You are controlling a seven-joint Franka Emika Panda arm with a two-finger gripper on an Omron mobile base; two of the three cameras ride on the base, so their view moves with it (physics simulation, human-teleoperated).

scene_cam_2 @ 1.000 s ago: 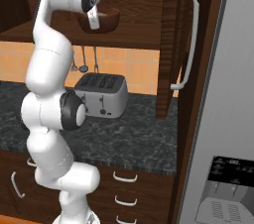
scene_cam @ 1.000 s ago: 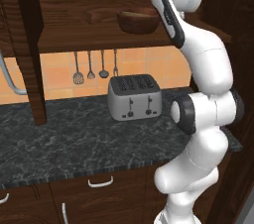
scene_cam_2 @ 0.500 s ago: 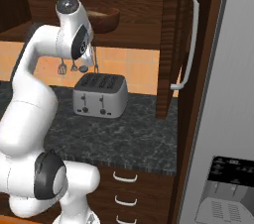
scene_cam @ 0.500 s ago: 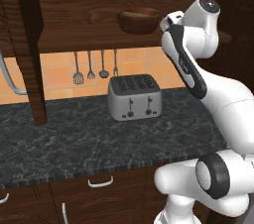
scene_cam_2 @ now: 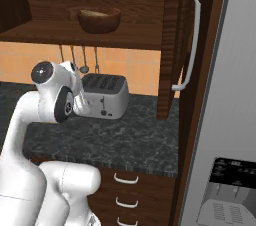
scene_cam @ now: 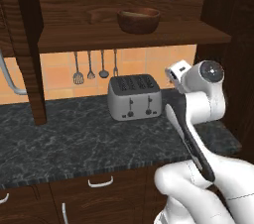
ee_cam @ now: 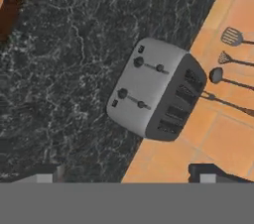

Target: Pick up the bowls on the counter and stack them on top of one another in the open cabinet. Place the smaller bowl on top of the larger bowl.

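Brown bowl point(scene_cam: 138, 20) sits on cabinet shelf point(scene_cam: 124, 37), upright; a paler rim or inner bowl seems to show inside it, can't tell for sure. Gripper point(ee_cam: 129, 173) wide open, empty, fingertips point(ee_cam: 211, 171) far apart, looking down at toaster point(ee_cam: 154, 89) on the counter point(ee_cam: 69, 44). Arm is folded low over counter, hand just right of toaster in left base view. Utensils point(scene_cam: 94, 67) hang on tile wall point(scene_cam: 59, 72) behind toaster.

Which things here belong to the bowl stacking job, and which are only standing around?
Job: larger bowl with the smaller bowl inside it, open cabinet, counter, open claw.
Bystanders: toaster, hanging utensils, drawers, refrigerator.
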